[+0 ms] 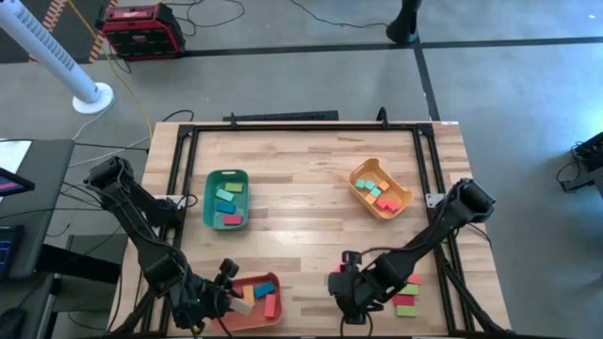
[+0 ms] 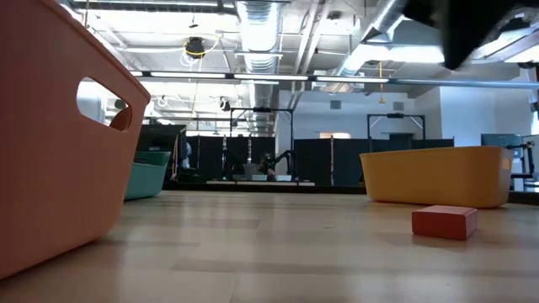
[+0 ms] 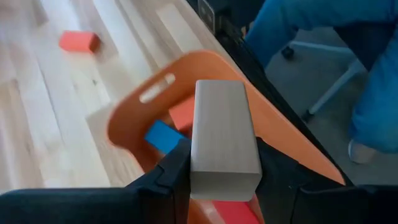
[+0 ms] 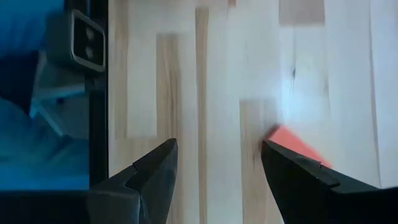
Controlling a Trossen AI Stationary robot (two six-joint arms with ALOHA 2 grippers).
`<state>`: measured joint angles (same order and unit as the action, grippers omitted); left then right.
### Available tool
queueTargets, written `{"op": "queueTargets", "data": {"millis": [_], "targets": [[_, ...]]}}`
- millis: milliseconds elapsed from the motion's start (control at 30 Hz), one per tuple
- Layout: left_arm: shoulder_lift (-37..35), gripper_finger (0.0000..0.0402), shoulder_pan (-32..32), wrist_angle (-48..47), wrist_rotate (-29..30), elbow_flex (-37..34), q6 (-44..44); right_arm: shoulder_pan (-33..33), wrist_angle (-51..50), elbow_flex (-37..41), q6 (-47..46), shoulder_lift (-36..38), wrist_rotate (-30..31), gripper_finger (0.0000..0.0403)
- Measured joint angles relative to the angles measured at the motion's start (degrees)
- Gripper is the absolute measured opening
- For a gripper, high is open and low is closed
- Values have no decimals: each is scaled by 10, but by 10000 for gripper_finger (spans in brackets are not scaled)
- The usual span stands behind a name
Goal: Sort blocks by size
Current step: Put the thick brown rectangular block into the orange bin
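Plain wooden block [image 3: 224,134] in left hand [image 3: 217,180]

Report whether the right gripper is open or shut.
Open. In the right wrist view the right gripper has its fingers spread apart over bare table, nothing between them; a red block lies beside one finger.

Pale wood block [image 3: 224,134], salmon-red tray [image 3: 205,68], green tray [image 1: 209,198], yellow-orange tray [image 1: 400,201]
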<state>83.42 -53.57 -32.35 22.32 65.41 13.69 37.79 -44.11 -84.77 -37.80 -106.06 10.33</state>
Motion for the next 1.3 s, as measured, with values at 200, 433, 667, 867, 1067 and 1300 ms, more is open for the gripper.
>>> {"op": "queueTargets", "data": {"millis": [200, 433, 667, 867, 1067, 1300], "targets": [[1, 128, -1, -32, -17, 0, 55, 20, -71, 0, -55, 0, 0, 260], [1, 128, -1, -32, -28, -1, 72, 39, -146, 0, -99, 0, 0, 260], [2, 128, 12, 1, -27, -46, 96, 63, -208, 0, -159, 0, -15, 260], [2, 132, 22, -1, -24, -49, 108, 92, -288, 0, -232, 0, -48, 260], [2, 133, 30, 4, -34, -65, 112, 132, -310, 19, -294, 0, -75, 260], [2, 134, 52, 20, -61, -90, 130, 168, -301, 56, -351, 0, -111, 260]]}}
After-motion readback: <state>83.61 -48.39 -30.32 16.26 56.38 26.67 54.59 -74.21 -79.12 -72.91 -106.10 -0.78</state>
